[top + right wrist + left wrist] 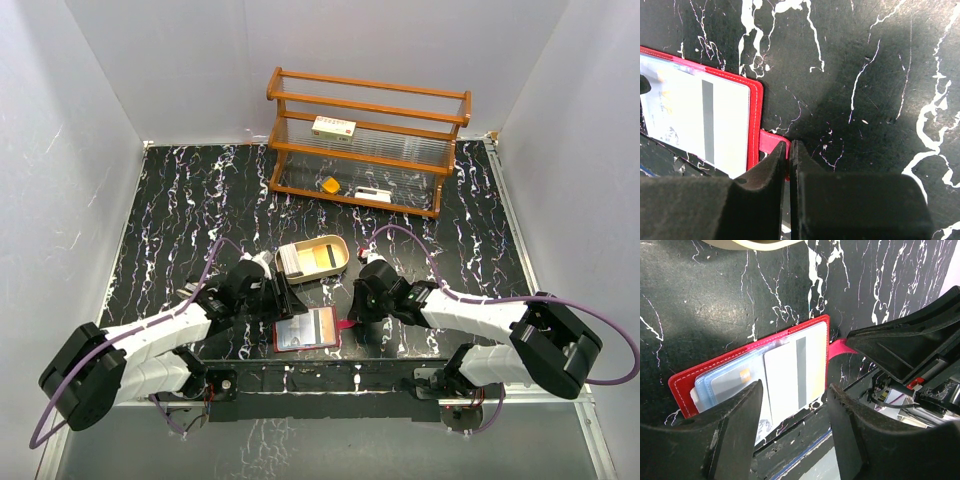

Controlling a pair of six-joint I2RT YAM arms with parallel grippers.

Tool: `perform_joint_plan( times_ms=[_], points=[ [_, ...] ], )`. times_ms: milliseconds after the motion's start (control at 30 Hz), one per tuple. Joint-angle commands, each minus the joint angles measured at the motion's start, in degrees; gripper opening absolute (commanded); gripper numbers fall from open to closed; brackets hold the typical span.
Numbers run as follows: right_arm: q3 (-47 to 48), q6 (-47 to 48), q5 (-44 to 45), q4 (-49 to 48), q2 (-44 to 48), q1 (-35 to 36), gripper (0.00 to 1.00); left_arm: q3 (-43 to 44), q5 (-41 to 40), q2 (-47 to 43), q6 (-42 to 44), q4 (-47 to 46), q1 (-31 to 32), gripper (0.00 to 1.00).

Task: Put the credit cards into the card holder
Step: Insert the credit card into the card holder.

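The card holder lay open on the black table near the front edge, between the 2 arms, with 1 white card with a grey stripe flat on its clear pocket. The left gripper hovered over it, jaws apart, 1 finger either side of that card, gripping nothing; the right gripper was clamped on the holder's red tab. More cards sat in the tan tray just behind the holder.

Open card holder, cards in tray
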State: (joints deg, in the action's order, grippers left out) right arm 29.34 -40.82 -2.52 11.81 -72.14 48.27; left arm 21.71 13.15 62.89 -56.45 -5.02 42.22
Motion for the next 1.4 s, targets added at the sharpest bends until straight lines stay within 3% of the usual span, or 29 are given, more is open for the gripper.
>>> perform_joint_plan(
  times_ms=[0, 667, 1367],
  points=[
    [1.61, -0.86, 0.57, -2.12, 1.28, 0.24, 0.0, -0.41, 1.11, -1.16, -1.17, 0.37, 0.23, 0.53],
    [0.05, -2.67, -0.89, -3.99, 1.64, 0.24, 0.0, -6.19, 3.68, 5.16, -8.58, -14.01, 2.07, 0.56],
    [-2.53, -4.51, -1.1, -5.67, 3.38, 0.33, 0.0, -2.84, 3.38, 10.28, -13.03, -23.72, 6.77, 0.56]
  ],
)
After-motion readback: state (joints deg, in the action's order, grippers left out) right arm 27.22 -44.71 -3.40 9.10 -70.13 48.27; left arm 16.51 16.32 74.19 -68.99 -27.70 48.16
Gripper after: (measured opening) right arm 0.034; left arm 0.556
